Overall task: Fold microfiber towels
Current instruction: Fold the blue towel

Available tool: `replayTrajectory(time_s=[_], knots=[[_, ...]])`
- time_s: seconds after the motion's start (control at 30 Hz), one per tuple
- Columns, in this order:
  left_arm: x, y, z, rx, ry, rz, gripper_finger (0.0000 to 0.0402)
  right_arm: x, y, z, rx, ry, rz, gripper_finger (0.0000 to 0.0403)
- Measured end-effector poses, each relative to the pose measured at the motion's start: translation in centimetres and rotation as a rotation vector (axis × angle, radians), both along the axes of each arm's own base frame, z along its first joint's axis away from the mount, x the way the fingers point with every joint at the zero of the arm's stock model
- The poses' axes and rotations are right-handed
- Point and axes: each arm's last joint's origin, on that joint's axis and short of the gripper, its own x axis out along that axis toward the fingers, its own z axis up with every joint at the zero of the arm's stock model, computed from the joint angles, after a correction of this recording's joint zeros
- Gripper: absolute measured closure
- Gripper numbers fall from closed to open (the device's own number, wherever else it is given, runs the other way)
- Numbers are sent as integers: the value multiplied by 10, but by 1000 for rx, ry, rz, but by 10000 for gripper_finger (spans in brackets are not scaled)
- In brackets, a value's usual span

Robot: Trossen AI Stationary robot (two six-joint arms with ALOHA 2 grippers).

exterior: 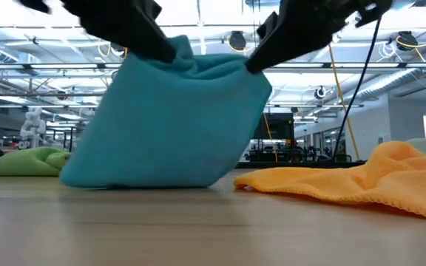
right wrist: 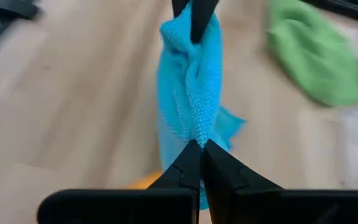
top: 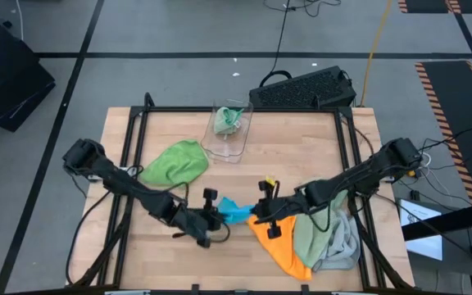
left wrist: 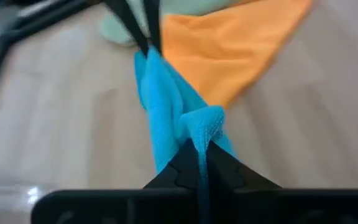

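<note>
Two dark robot arms meet near the front middle of a wooden table, each pinching an opposite end of a blue towel. The left gripper is clamped tight on one end of the cloth; its wrist camera shows the fingertips pressed together with blue fabric caught between them. The right gripper is likewise closed on the other end, its fingertips nipping a bunched fold of the same towel. From table height the blue towel hangs between the two grips as a broad slanting sheet, its lower edge resting on the tabletop.

Just beside it, under the right arm, an orange towel lies spread flat, overlapped on its far side by a sage green towel and a light grey towel heaped at the table's right front corner. A bright green towel sits crumpled toward the left, well apart from the grippers. At the table's back edge stands a clear plastic bin with a pale green cloth inside. Behind the table, on the floor, lies a black case with a handle.
</note>
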Motion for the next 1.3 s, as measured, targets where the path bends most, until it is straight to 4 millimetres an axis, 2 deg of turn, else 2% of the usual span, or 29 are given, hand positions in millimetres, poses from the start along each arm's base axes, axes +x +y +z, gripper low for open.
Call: replayTrajectory(time_s=[0.17,0.27,0.53,0.67,0.8,1.03,1.2,1.3], knots=[[3,-22,-26,-27,23,-18,390,10,14,-25,80,13,56,402],[0,-34,-34,-54,17,-12,395,17,20,-35,120,1,74,402],[-17,-57,-32,-116,-41,79,372,35,29,-48,195,-94,108,402],[-27,-67,-33,-157,-36,100,370,37,30,-51,192,-96,108,403],[-41,-79,-33,-113,-78,137,361,36,30,-51,188,-94,105,403],[-63,-99,-29,-15,-219,174,268,37,30,-51,197,-96,71,403],[-65,-102,-28,-10,-248,178,202,38,30,-50,258,-107,33,403],[-59,-103,-33,-23,-240,161,174,39,30,-48,284,-123,22,403]])
